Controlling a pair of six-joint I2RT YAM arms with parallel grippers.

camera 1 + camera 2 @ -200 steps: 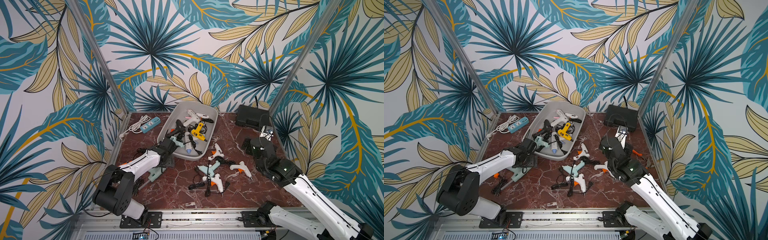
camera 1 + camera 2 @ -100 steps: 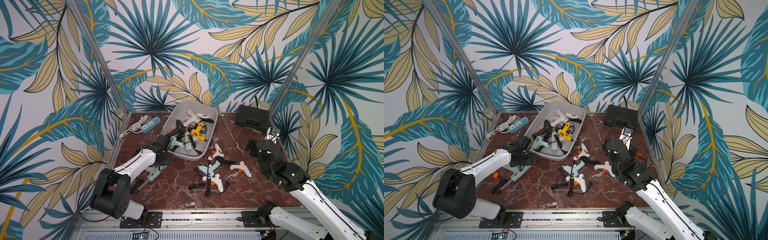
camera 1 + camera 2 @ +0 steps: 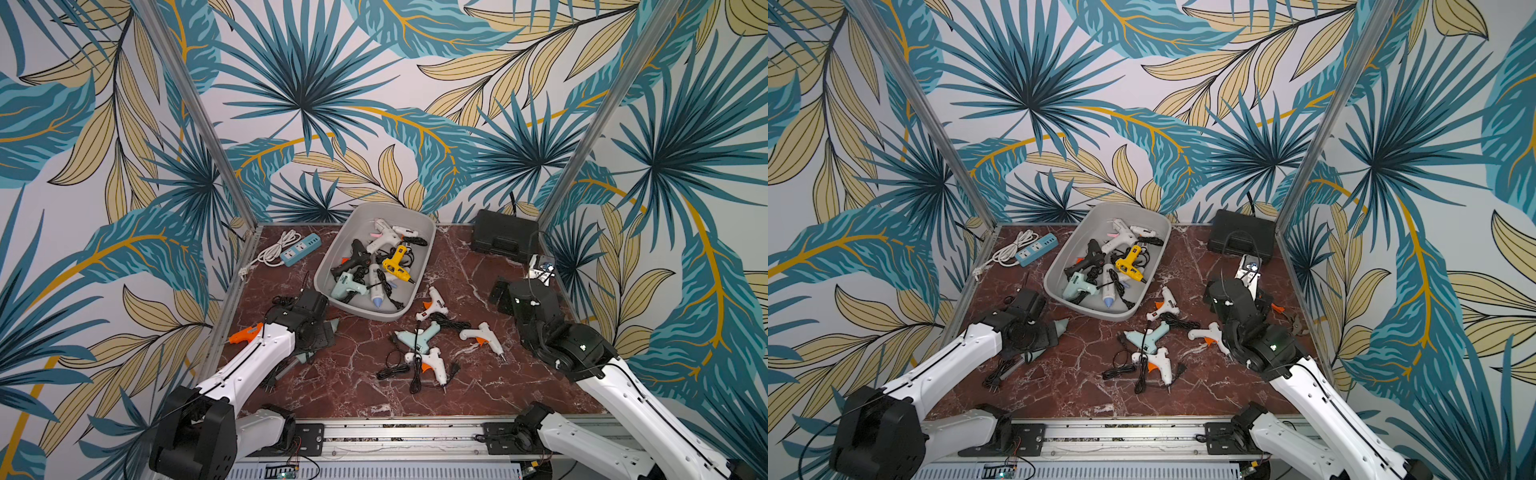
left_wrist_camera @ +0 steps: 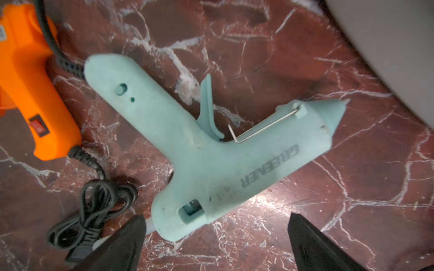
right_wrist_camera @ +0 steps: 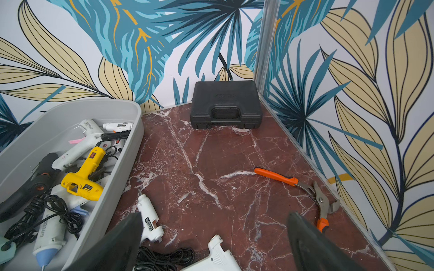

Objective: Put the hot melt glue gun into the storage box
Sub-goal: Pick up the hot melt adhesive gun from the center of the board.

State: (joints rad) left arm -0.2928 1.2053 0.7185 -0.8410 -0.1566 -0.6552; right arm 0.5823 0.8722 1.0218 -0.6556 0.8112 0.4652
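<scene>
Two grippers are standing wide and empty. In both top views the left gripper (image 3: 321,332) is hovering over a mint glue gun (image 3: 1061,326) just off the near corner of the storage box (image 3: 365,311); this arm is nearer. Left wrist view: the barrel is lying slantwise to the jaws, nozzle toward the box wall, an orange glue gun (image 4: 28,82) and coiled cord (image 4: 94,211) crowding its handle. Right wrist view: the right gripper (image 5: 215,225) is hanging off the box's right side, shears (image 5: 317,194) beyond.

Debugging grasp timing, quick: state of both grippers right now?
Left gripper: open, empty, over the mint glue gun.
Right gripper: open, holding nothing.
</scene>
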